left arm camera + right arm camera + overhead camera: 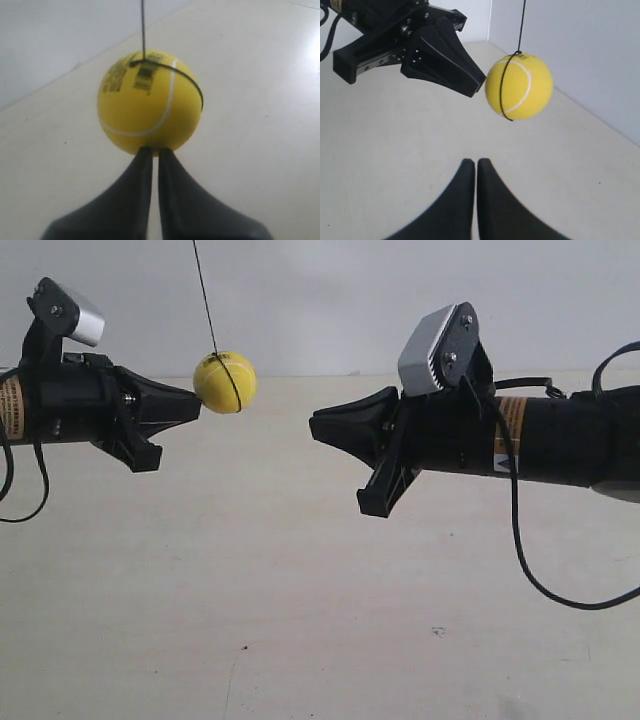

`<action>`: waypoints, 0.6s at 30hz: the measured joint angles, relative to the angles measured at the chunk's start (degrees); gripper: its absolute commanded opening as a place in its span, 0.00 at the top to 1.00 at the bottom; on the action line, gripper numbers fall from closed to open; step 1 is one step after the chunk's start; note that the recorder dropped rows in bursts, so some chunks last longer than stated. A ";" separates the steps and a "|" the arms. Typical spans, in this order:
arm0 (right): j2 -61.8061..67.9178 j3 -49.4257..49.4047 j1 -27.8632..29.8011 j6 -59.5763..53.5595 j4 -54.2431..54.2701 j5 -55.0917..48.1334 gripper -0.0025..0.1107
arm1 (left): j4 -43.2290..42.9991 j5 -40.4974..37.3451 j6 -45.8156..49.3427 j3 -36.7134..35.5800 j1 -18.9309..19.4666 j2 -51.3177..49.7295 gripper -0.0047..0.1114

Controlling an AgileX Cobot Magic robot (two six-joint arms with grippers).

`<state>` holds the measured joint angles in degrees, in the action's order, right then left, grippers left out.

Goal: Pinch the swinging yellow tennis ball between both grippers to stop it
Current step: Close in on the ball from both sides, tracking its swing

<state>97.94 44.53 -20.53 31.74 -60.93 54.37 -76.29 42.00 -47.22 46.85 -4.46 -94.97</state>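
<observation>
Above the pale surface (pixel 300 640), the yellow tennis ball (pixel 225 382) hung on its black string (pixel 205 295), close to my left side.
My left gripper (pixel 155 150) had its fingers pressed together, and its tip was at the ball's side, touching it or nearly so. My right gripper (pixel 315 427) was also closed, holding nothing, and stood well apart from the ball.

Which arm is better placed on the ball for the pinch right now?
Left. The left gripper sits right at the ball; the right gripper is apart from it across a clear gap.
</observation>
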 measured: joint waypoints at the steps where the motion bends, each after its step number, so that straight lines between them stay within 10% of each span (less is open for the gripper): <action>1: 0.00 0.08 0.00 -0.26 0.24 -0.30 0.98 | 0.13 -0.12 0.13 0.00 0.00 0.00 0.92; 18: 4.92 7.06 0.00 0.50 -0.86 -1.96 0.98 | 3.72 0.63 2.98 0.00 0.00 0.00 0.92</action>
<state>102.86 51.60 -20.53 32.24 -61.78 52.41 -72.57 42.63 -44.24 46.85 -4.46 -94.97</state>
